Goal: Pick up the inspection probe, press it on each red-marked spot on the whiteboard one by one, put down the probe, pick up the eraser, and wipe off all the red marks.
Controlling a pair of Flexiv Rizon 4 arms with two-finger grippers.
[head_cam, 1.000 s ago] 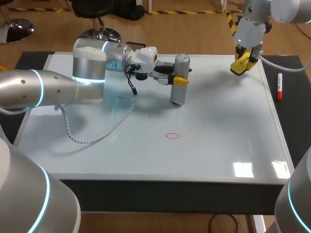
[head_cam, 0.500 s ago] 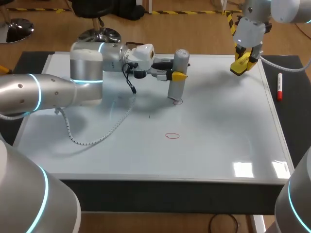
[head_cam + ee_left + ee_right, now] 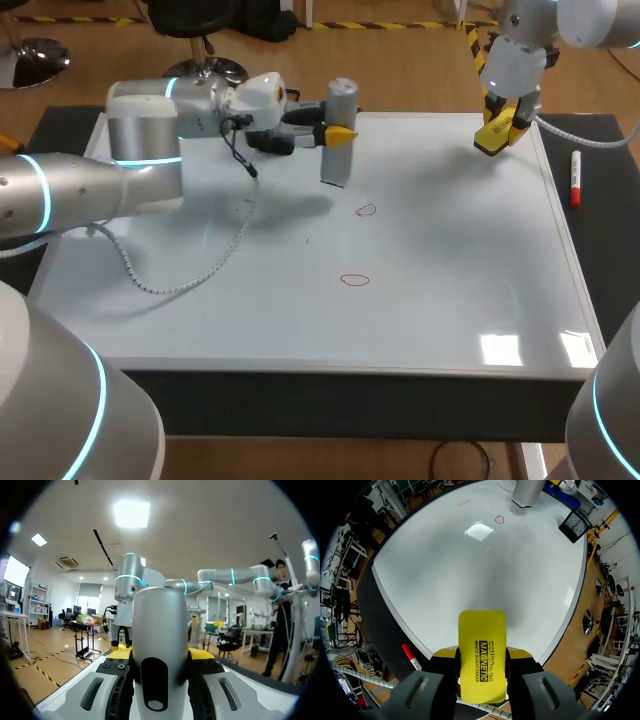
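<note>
The grey cylindrical probe (image 3: 338, 140) hangs upright over the back of the whiteboard (image 3: 450, 270), clear of its surface, with my left gripper (image 3: 340, 132) shut on it. In the left wrist view the probe (image 3: 160, 645) fills the gap between the yellow tips. Two red marks show: one (image 3: 365, 210) right of and nearer than the probe, another (image 3: 354, 280) near the middle. My right gripper (image 3: 497, 133) stays above the board's back right corner, shut on the yellow eraser (image 3: 500, 128). The right wrist view shows the eraser (image 3: 481, 655), both marks (image 3: 499, 518) (image 3: 464, 502) and the probe (image 3: 527, 492).
A red-capped marker (image 3: 575, 178) lies on the dark mat right of the board, also seen beside the right gripper (image 3: 411, 655). A white cable (image 3: 190, 275) from my left arm trails over the board's left half.
My left arm lifted the probe off the upper red mark and carried it back and to the left; that mark is now uncovered. The right arm stayed still.
</note>
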